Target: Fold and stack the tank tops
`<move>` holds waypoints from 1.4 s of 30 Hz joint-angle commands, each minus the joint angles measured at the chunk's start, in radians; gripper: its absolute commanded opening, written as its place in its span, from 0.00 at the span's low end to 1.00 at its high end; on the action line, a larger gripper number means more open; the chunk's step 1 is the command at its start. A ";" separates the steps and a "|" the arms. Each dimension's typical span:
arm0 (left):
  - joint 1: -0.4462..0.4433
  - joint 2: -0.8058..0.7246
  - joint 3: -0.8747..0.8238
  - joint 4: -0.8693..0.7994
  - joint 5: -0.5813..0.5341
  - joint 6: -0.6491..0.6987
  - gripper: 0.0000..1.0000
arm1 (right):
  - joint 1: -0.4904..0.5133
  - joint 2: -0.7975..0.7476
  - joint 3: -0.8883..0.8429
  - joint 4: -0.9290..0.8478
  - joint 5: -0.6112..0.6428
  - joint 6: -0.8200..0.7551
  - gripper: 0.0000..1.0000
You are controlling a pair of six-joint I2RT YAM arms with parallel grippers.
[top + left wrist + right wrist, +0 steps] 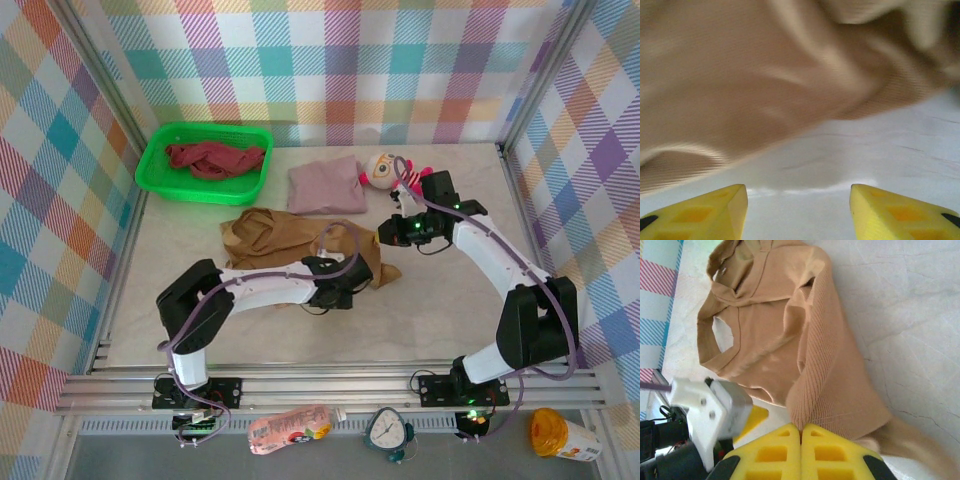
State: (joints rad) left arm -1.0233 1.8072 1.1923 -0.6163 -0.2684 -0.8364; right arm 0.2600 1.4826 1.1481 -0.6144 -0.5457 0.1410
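Tan tank top [285,245] sits mid-table [430,315], rumpled and not folded flat, straps and neckline toward the left, ribbed hem toward the right. Right gripper [801,432] is at the top's right edge: yellow fingers pressed fully together, with a ridge of the ribbed hem drawn up into the tips, so it reads as pinching that fold. Left gripper [797,210] is low at the near edge of the same top, fingers apart, bare table between them, cloth just ahead and not touching the tips; nothing held. The left arm stretches across the table from its base to get there, and the right wrist view catches the left gripper's white body beside the cloth's near edge. Pink tank top [325,187] lies folded into a flat rectangle behind the tan one, hardly any gap between them. Maroon tank top [215,158] is bunched inside the green basket [150,165] at the far left corner. Striped plush toy [383,172] lies just right of the pink top, near the right arm's wrist.
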 commanded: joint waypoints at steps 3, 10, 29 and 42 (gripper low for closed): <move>0.079 -0.089 -0.130 -0.115 -0.075 0.043 0.53 | -0.008 -0.024 -0.018 -0.023 -0.069 0.011 0.00; 0.151 -0.058 -0.199 -0.178 -0.095 0.106 0.46 | -0.009 -0.110 -0.035 -0.023 -0.046 -0.014 0.00; 0.572 -0.159 -0.157 -0.322 -0.173 0.436 0.40 | 0.173 -0.307 -0.088 -0.016 -0.128 0.038 0.00; 0.504 -0.101 0.024 -0.335 -0.080 0.302 0.53 | 0.098 -0.057 -0.106 0.099 0.133 -0.006 0.00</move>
State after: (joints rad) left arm -0.4839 1.7790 1.1900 -0.8925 -0.3695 -0.4660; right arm 0.3737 1.4265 1.0111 -0.5766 -0.4789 0.1547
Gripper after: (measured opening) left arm 0.528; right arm 0.059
